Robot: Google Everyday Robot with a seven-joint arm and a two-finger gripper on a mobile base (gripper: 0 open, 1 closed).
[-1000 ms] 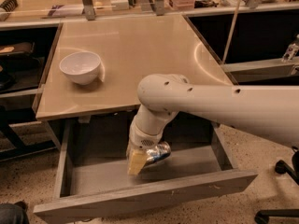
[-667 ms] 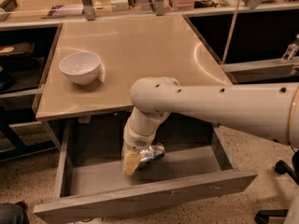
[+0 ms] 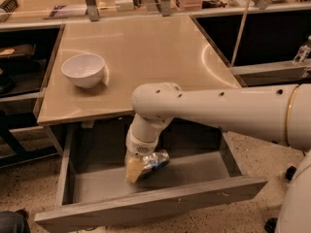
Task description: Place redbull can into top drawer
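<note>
The top drawer (image 3: 146, 205) is pulled open below the beige tabletop, and its grey bottom shows. My arm reaches down from the right into the drawer. My gripper (image 3: 134, 169) is low inside the drawer, left of its middle, with tan fingers (image 3: 131, 171) pointing down. It is opening around the redbull can (image 3: 155, 160), a shiny silver can with blue patches. The can lies tilted on its side, sticking out to the right of the fingers, just above or on the drawer bottom. I cannot tell whether it touches the bottom.
A white bowl (image 3: 83, 69) stands on the beige tabletop (image 3: 146, 52) at the left. Dark shelving flanks the table on both sides. A counter with clutter runs along the back. The drawer's side walls (image 3: 63, 166) stand close to the arm.
My arm and gripper have shifted a little to the left inside the drawer, and the can has moved with them. The bowl and drawer have not moved.
</note>
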